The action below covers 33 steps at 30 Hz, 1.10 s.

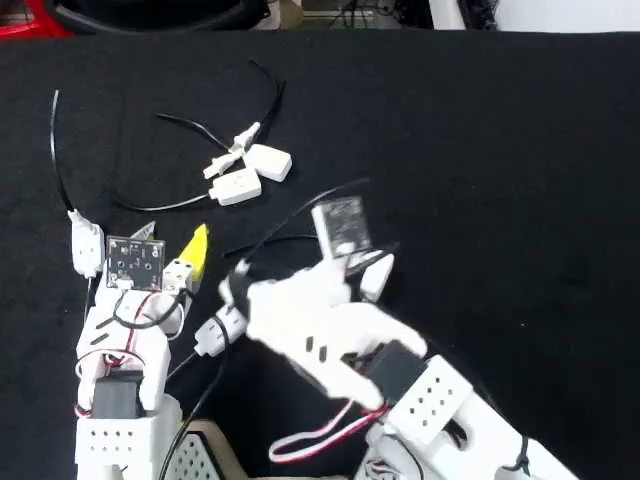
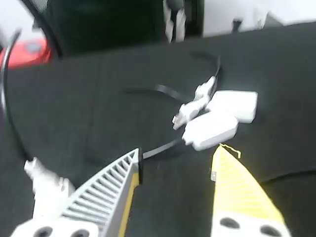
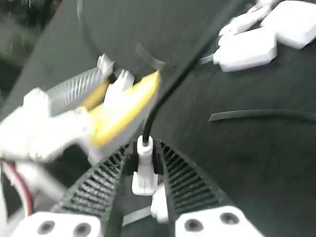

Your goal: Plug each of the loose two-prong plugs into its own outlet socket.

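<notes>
Two white outlet sockets [image 1: 268, 161] [image 1: 237, 186] lie side by side at the table's middle back, with a small white plug [image 1: 236, 144] touching them. In the left wrist view the sockets [image 2: 211, 131] [image 2: 235, 103] lie beyond my open left gripper [image 2: 177, 150], which holds nothing. That left gripper [image 1: 172, 240] hovers at the front left. My right gripper [image 3: 145, 148] is shut on a white two-prong plug [image 3: 144, 170] with a black cable, close beside the left gripper's yellow finger [image 3: 126, 111]. Another plug, already in an outlet socket, lies at the far left.
A further white outlet socket with its cable lies below the right gripper [image 1: 233, 290]. Thin black cables [image 1: 255, 100] loop over the black table around the sockets. The right half of the table [image 1: 520, 180] is bare.
</notes>
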Available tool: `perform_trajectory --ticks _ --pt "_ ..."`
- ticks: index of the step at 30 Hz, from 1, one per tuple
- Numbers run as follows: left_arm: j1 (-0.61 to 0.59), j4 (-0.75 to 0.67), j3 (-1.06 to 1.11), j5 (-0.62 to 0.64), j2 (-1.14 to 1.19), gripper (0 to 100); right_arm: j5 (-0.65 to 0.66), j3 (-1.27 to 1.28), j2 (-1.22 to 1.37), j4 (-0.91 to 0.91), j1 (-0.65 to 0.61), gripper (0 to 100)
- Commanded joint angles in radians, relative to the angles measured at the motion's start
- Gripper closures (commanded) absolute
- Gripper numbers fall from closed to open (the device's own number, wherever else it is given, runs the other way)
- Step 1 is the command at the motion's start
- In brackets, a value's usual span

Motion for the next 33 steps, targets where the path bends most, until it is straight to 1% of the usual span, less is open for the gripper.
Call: perform_trajectory --ticks 1,3,7,10,13,16,21,24,28,33 --pt "-0.028 0.115 -0.076 -0.005 -0.002 76 0.011 -0.048 -0.008 -0.127 0.094 98.7" --pt "-0.022 0.181 -0.108 -0.038 -0.002 76 0.008 -0.048 -0.008 -0.187 0.101 98.7" --pt "0.099 0.276 -0.151 -0.087 -0.003 76 -0.041 -0.021 -0.008 -0.281 0.055 98.7" --pt "0.196 0.287 -0.186 -0.117 -0.003 76 -0.054 0.064 -0.008 -0.396 0.032 98.7" --pt "0.231 0.278 -0.231 -0.114 -0.003 76 -0.048 0.145 -0.018 -0.457 0.018 98.7" --pt "0.217 0.222 -0.237 -0.100 -0.003 76 -0.046 0.133 -0.036 -0.367 0.014 98.7" --pt "0.188 0.152 -0.220 -0.075 -0.003 76 -0.048 0.010 -0.054 -0.104 -0.014 98.7" --pt "0.176 0.110 -0.183 -0.078 -0.002 76 -0.048 -0.044 -0.059 0.000 -0.051 98.7" --pt "0.176 0.066 -0.127 -0.078 -0.002 76 -0.044 -0.058 -0.059 0.032 -0.092 98.7" --pt "0.185 0.089 -0.128 -0.078 -0.002 76 -0.018 -0.058 -0.051 0.029 -0.087 98.7"
